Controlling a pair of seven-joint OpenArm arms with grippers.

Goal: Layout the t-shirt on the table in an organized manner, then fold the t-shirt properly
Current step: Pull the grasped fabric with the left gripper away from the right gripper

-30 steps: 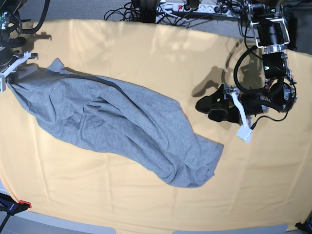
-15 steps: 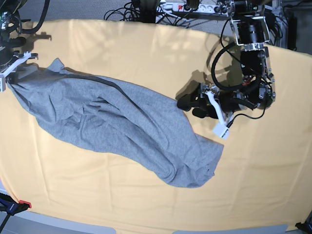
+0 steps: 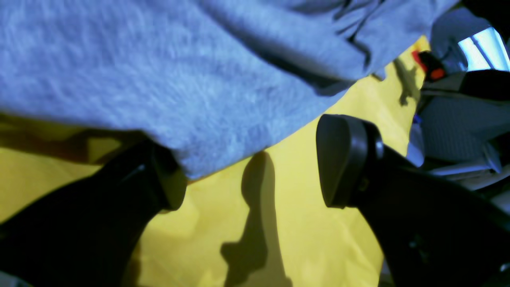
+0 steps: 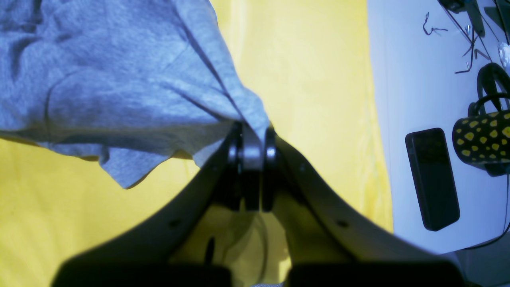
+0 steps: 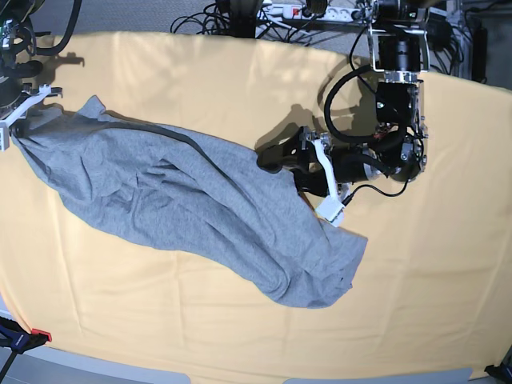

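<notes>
My left gripper (image 5: 280,164) has travelled leftward across the base view: a second ago it hung over bare cloth in the right part of the frame, well apart from the t-shirt (image 5: 192,208), and now its black fingers sit at the shirt's upper right edge, just right of centre. The shirt itself has not shifted; it lies in the same long, rumpled diagonal band from the upper left down to the lower centre of the table (image 5: 416,304). My right gripper (image 5: 10,132) has stayed at the far left edge of the frame.

My left arm comes down from the top right of the base view, bends at the wrist and reaches leftward, low over the table. In the left wrist view my two fingers stand spread wide: one finger (image 3: 342,159) is over bare yellow cloth at right of centre, the other at lower left lies partly tucked under the grey hem, which hangs into the gap between them. Nothing is gripped there.

In the right wrist view my right gripper (image 4: 253,153) is clamped tight on a pinch of the t-shirt (image 4: 119,87) at centre frame, the cloth fanning out from it to the upper left. A phone (image 4: 432,177) and a spotted mug (image 4: 484,139) sit on the white surface at right.
</notes>
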